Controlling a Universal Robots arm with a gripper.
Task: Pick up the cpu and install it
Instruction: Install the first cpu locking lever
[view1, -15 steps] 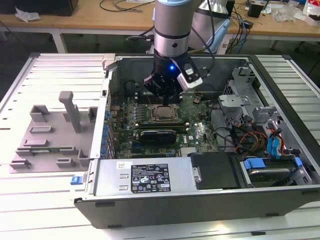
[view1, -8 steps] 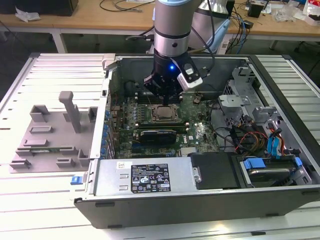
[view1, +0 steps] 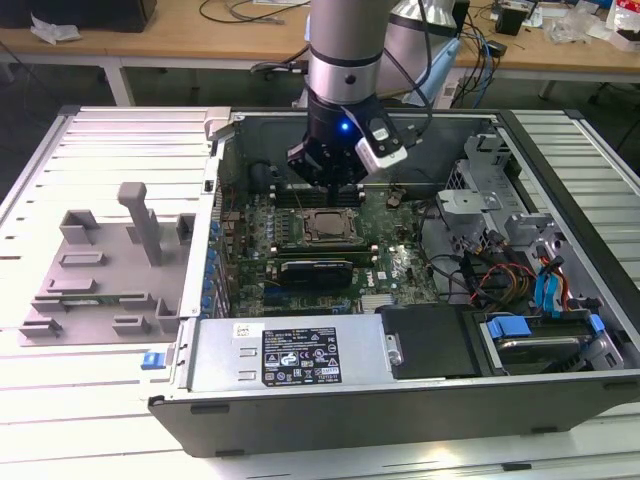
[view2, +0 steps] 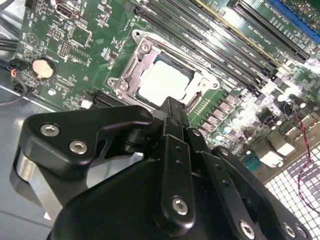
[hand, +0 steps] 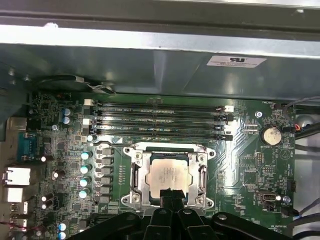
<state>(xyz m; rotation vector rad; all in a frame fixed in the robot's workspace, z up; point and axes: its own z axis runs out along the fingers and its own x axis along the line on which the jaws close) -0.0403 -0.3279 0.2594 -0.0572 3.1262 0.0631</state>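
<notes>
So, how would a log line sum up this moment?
cpu: lying in socket | hand: shut, empty, near cpu

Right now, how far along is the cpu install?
The cpu already lies flat inside the socket frame on the motherboard, so pick-up and placing look done. The gripper hangs shut and empty just above its edge. Whether the frame is latched cannot be told.

the pale slatted surface (view1: 80, 420) carries an open computer case (view1: 400, 410) from its middle toward 3 o'clock, and a grey moulded tray (view1: 100, 270) at 9 o'clock, just beside the case's wall. a small blue piece (view1: 150, 358) sits at the tray's 5 o'clock.
</notes>
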